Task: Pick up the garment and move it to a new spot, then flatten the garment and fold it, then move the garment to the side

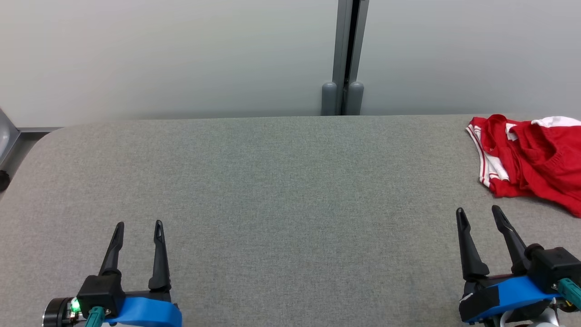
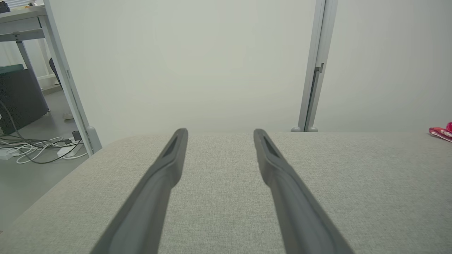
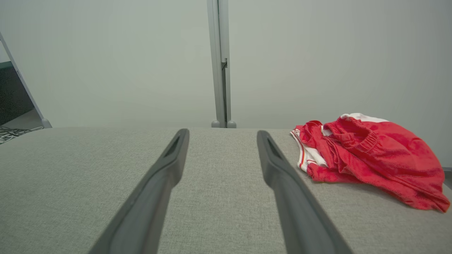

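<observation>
Garment (image 1: 531, 159): bright red soft fabric with white-and-red striped trim, crumpled in a heap at the far right of the bench.
Bench (image 1: 272, 181): flat grey cloth-covered top with rounded corners.
Left claw (image 1: 139, 224): two long dark fingers, spread wide, holding nothing, over the bench's near left, well apart from the garment.
Right claw (image 1: 478, 210): same build, spread wide, holding nothing, near the garment's front edge, not touching.
Backdrop: pale wall panels joined by a grey post (image 1: 347, 54).

Head overhead, wrists low along same table (image 1: 272, 181)
</observation>
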### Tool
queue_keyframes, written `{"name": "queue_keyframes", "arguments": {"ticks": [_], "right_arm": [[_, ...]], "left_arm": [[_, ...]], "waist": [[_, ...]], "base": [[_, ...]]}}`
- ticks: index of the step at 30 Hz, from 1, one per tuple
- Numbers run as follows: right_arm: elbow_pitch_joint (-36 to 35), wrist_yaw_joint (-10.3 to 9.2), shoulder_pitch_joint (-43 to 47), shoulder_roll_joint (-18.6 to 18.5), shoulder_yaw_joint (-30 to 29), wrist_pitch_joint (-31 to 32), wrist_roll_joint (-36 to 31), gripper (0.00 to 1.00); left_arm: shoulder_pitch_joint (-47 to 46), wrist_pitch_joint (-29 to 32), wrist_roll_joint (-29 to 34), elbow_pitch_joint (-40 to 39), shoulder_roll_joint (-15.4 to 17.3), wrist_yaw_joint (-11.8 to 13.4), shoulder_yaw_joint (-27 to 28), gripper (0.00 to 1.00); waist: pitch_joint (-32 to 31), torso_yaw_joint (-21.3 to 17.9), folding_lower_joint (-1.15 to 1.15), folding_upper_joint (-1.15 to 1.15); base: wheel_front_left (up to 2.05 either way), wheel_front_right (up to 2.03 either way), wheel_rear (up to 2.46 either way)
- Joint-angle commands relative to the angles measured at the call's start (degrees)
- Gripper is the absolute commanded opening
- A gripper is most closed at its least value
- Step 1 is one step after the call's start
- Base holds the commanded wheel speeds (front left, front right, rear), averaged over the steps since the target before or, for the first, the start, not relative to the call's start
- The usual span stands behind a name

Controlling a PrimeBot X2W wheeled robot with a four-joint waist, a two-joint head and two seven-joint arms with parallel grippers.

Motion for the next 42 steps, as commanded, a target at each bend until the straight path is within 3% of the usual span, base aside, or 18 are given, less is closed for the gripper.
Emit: {"name": "queue_keyframes", "arguments": {"ticks": [1, 3, 4, 8, 42], "right_arm": [[-0.4, 0.0, 0.9, 0.3, -0.1, 0.2, -0.1, 1.0], [-0.6, 0.0, 1.0, 0.3, -0.2, 0.3, -0.2, 1.0], [-0.2, 0.0, 0.0, 0.1, -0.1, 0.2, 0.0, 0.0], [1.9, 0.0, 0.1, 0.3, 0.1, 0.4, 0.0, 0.0], [5.1, 0.0, -2.5, 0.3, -1.0, 5.8, 34.7, 0.0]], "left_arm": [[0.0, -0.1, 0.0, 0.1, 0.3, 0.1, 0.2, 1.0], [0.1, -0.1, -0.3, 0.1, 0.3, 0.1, 0.2, 1.0], [0.0, 0.0, -0.2, 0.0, 0.0, 0.0, 0.1, 0.0], [0.9, 0.4, -0.6, 2.0, -0.4, 0.0, -0.1, 0.0], [-2.2, 9.0, -35.7, 1.7, -1.1, -2.1, 3.0, 0.0]], "waist": [[0.0, 0.0, 0.0, 0.0], [0.1, 0.1, 0.0, 0.0], [0.1, 0.1, 0.0, 0.0], [0.1, 0.1, 0.0, 0.0], [-0.1, -0.3, 0.0, 0.0]], "base": [[0.0, 0.0, 0.0], [0.0, 0.0, 0.0], [0.0, 0.0, 0.0], [0.0, 0.0, 0.0], [0.0, 0.0, 0.0]]}}
